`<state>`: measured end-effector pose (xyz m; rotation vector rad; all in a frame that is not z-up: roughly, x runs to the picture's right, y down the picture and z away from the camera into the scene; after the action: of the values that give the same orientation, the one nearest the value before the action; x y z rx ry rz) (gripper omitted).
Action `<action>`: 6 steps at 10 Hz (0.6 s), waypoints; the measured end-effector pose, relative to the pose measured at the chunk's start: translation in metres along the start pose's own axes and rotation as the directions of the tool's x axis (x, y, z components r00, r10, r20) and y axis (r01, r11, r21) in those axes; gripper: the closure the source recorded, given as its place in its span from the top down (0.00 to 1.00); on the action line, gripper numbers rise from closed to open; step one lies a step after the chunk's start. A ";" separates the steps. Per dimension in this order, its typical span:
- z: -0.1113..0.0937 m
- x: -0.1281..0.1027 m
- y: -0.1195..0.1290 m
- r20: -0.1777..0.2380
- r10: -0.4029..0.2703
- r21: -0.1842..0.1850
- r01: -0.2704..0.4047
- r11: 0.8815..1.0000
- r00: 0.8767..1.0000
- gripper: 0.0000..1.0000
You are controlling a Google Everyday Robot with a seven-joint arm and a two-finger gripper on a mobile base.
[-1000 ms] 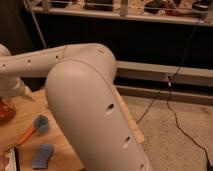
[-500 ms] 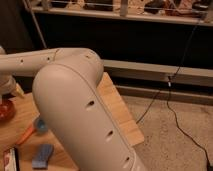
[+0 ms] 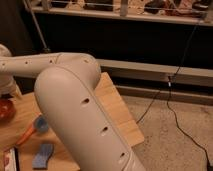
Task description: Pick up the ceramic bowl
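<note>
The smooth cream arm (image 3: 85,125), dotted with holes, reaches left over the pale wooden table (image 3: 119,116) to the gripper (image 3: 6,85), largely cut off at the left edge, jaws wide and empty, just above the round glossy reddish-brown ceramic bowl (image 3: 4,109) resting there.

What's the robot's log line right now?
gripper: open, left edge, above ceramic bowl | ceramic bowl: on table | blue scoop: nearby
</note>
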<state>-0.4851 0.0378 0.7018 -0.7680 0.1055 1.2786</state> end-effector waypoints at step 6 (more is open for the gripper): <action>0.036 -0.009 0.006 -0.003 0.028 -0.048 -0.028 0.998 1.000 0.65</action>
<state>-0.5051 0.0509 0.7305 -0.8117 0.0885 1.3108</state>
